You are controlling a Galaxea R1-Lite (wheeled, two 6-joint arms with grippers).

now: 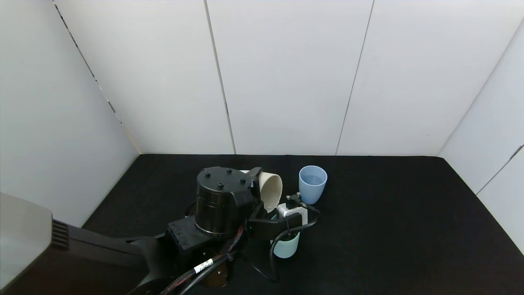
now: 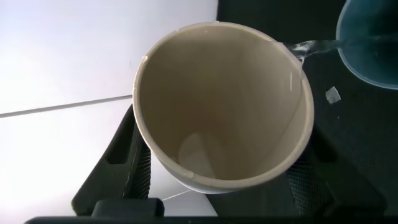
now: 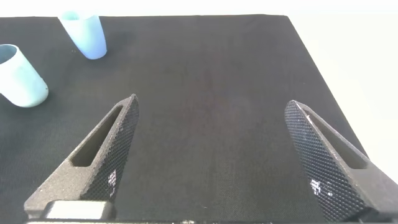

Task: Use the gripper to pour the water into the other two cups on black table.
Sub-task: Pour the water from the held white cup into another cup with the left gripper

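Note:
My left gripper (image 1: 259, 191) is shut on the beige cup (image 1: 271, 190) and holds it tipped on its side above the pale teal cup (image 1: 286, 246), which the gripper partly hides. In the left wrist view the beige cup (image 2: 221, 106) fills the frame, and a thin stream of water (image 2: 311, 46) runs from its rim to the teal cup (image 2: 373, 43). The periwinkle blue cup (image 1: 312, 184) stands upright just behind on the black table (image 1: 389, 213), with a faint sheen inside. My right gripper (image 3: 214, 155) is open and empty over bare table, out of the head view.
White walls enclose the table at the back and both sides. The right wrist view shows the blue cup (image 3: 84, 34) and the teal cup (image 3: 22, 78) far off. Looped black cables (image 1: 282, 237) hang by the teal cup.

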